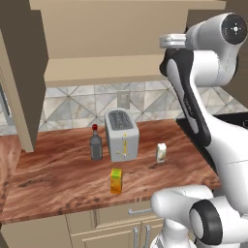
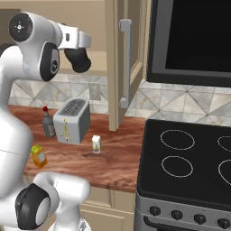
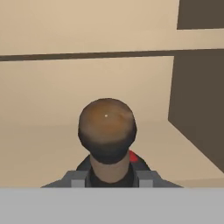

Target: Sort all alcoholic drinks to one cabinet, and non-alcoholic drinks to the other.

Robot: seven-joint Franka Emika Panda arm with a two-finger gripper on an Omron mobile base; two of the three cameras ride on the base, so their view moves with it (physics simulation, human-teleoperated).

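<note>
Black squat bottle [image 3: 107,131] clamped in nearly closed tool [image 3: 109,177], in front of wider cabinet [image 3: 87,92].

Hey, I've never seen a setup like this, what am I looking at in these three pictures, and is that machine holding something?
It is a white robot arm on a mobile base, in a computer-rendered kitchen. Two pictures come from cameras on the base, behind the arm to its left and to its right. The third looks out from the hand itself.

On the wooden counter stand a toaster, a slim grey bottle with a red cap, a small white carton and an orange-yellow carton. To the right is a black stove.

The arm reaches up in front of the open wall cabinet. In the hand view, the hand is closed around the thin neck of a dark bottle, seen from above its brown rounded top, with the cabinet's pale shelf beyond it.
</note>
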